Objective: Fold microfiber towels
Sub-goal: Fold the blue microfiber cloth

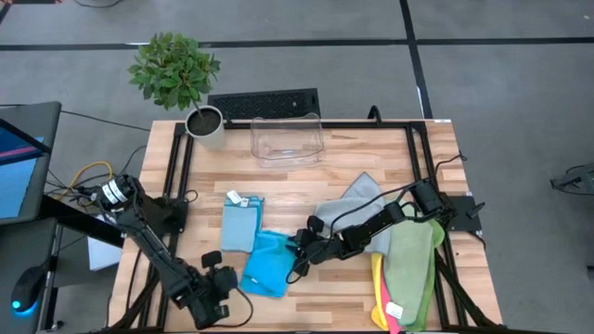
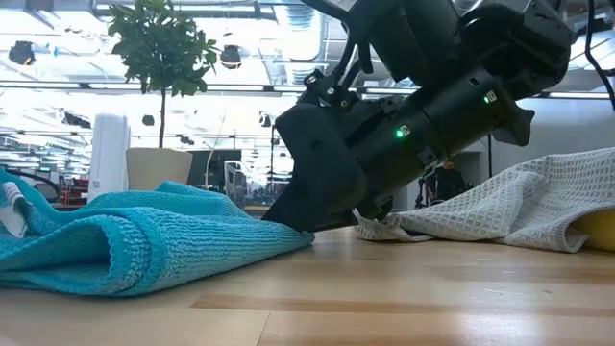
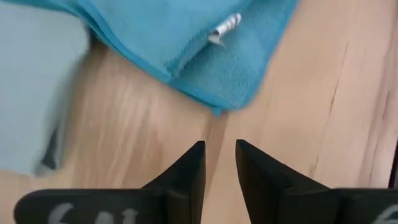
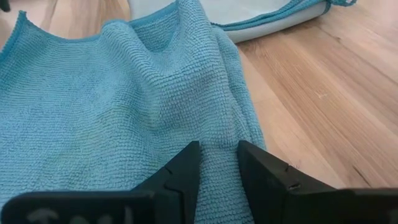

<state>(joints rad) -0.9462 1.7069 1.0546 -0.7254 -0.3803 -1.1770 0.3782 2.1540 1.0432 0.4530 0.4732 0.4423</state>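
A teal microfiber towel (image 1: 264,264) lies rumpled on the wooden table, a white tag (image 3: 225,26) on it. A light blue towel (image 1: 239,223) lies folded flat just beyond it. My right gripper (image 4: 219,148) reaches in from the right and stands part open at the teal towel's right side. My left gripper (image 3: 220,146) hovers over bare wood near the teal towel's near left corner (image 3: 214,107). Its fingers stand a little apart with nothing between them. Grey (image 1: 362,195), green (image 1: 413,264), yellow (image 1: 378,278) and pink (image 1: 390,320) towels lie heaped under the right arm. My right gripper has its two fingers a little apart, at the towel's right side. The fingers slant down from the table's right (image 2: 303,219). The towel lies slack on the table, spread out beyond the fingers.
A clear plastic bin (image 1: 286,139) stands at the table's far middle. A potted plant (image 1: 206,125) is at the far left corner and a keyboard (image 1: 264,102) lies behind the bin. Bare wood shows at the near middle (image 1: 325,297).
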